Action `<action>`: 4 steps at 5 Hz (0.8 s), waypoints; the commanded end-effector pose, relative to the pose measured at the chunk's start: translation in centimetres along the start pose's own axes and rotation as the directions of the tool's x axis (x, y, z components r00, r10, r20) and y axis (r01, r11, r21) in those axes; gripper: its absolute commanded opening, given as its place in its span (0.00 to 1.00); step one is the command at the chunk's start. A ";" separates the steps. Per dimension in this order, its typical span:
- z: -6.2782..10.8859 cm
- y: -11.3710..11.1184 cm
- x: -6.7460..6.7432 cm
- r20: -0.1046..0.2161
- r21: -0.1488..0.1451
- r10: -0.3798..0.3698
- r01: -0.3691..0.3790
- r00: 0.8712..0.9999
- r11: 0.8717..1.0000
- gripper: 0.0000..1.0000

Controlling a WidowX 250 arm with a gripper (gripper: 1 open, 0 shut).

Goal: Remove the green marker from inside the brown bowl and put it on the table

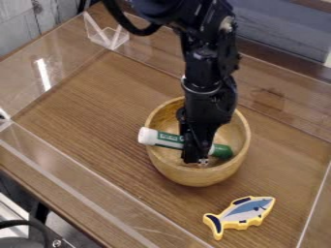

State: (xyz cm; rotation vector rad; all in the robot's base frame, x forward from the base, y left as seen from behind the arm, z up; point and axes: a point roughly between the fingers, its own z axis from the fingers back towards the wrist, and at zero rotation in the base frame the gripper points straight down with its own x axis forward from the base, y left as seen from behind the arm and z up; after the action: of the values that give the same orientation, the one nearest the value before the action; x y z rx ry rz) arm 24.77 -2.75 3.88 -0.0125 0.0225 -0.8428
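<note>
Fingers point straight down, clenched on the green marker. Marker lies inside the brown bowl on the surface.

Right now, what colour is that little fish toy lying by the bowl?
The fish toy is blue and yellow, seen in the only camera view, lying on the table near the brown bowl.

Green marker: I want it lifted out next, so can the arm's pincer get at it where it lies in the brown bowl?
Probably yes: the pincer already reaches down into the brown bowl at the green marker, apparently shut on it, nothing between.
</note>
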 end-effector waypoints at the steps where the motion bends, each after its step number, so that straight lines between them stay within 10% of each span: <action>1: 0.7 0.5 -0.2 0.019 0.023 0.010 -0.011 1.000 1.000 0.00; 4: 0.9 0.5 -0.5 0.021 0.027 0.010 -0.011 1.000 1.000 0.00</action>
State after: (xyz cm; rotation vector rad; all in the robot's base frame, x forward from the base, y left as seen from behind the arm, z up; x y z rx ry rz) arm 24.52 -2.45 3.91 -0.0109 0.0247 -0.8432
